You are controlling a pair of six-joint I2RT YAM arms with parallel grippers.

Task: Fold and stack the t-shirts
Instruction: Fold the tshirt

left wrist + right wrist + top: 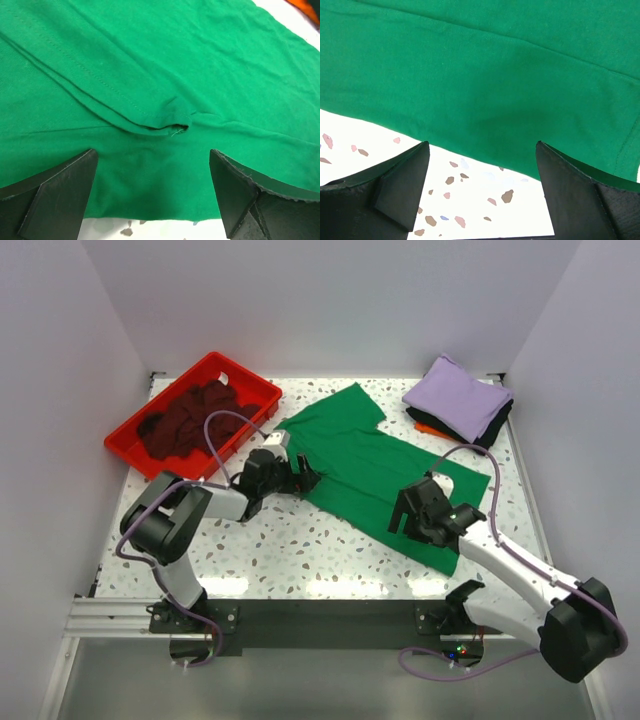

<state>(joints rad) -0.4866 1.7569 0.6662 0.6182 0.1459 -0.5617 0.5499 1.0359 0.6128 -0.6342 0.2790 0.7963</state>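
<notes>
The green t-shirt (380, 465) is spread on the counter (300, 550), overhung at left by the left hand (305, 477), nearer by the right hand (402, 517) (both open, empty).

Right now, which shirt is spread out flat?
The green shirt: it lies open mid-table. The maroon one is crumpled in the tray; the lavender one is folded, far right.
</notes>
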